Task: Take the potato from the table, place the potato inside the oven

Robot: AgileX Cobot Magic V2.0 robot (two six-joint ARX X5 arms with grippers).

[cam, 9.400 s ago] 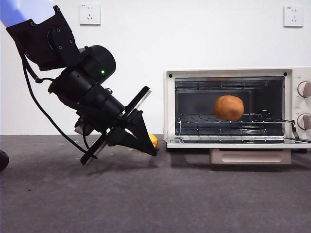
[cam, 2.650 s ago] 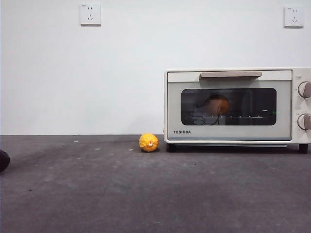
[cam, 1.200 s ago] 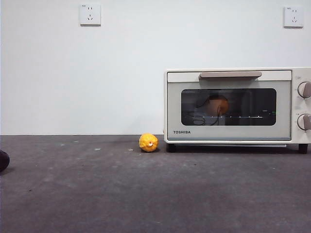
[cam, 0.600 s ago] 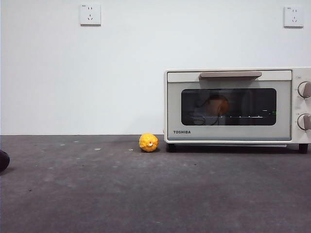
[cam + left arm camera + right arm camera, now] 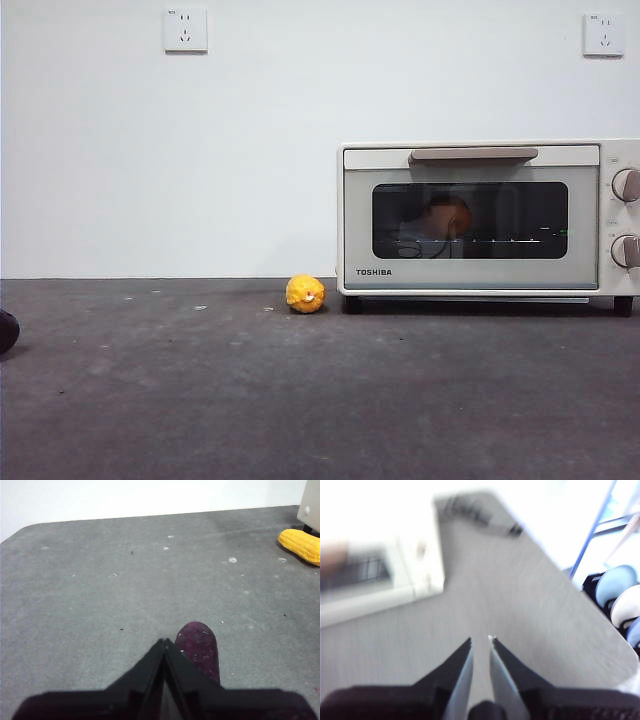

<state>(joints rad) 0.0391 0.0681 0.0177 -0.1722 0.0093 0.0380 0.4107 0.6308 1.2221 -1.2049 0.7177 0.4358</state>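
Potato (image 5: 446, 216) sits behind your closed oven (image 5: 470, 217) door, right of frame; your left gripper (image 5: 164, 647) is clenched empty, right gripper (image 5: 480, 647) slightly parted, empty.

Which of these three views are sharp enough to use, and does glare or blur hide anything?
Front view: sharp and evenly lit, but the oven door's dark glass reflects, so the potato behind it shows only dimly. Left wrist view: sharp, the purple thing and yellow thing clear. Right wrist view: smeared by blur and washed out bright at the top; the oven is only a pale shape.
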